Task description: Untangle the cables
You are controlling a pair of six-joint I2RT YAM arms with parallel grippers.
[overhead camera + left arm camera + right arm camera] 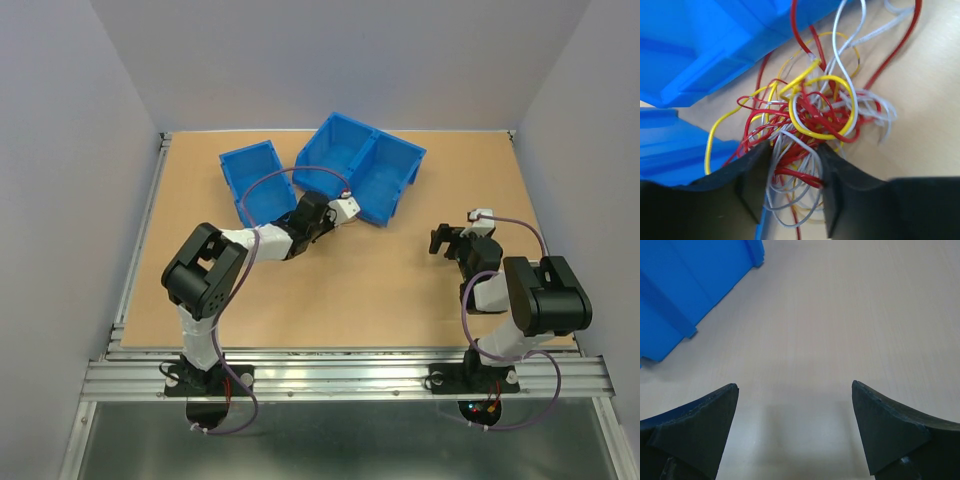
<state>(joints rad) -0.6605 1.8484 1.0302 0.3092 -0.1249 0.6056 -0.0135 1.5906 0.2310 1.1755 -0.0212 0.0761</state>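
The left gripper (794, 160), jaws slightly apart, straddles the near strands of the tangled yellow, red and white wire cables (815, 112) lying on the tan tabletop (925, 125) beside the blue plastic bins (700, 45), apparently ready to pinch a bunch, while the right gripper (794, 385) hovers wide apart, well right.

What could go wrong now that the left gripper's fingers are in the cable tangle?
1. The left gripper straddles several red, white and yellow cables at once; closing and pulling may tighten the knot.
2. The tangle lies right beside a blue bin; strands could snag on its edge.
3. The right gripper is open over the table, apart from the tangle, so nothing anchors it.
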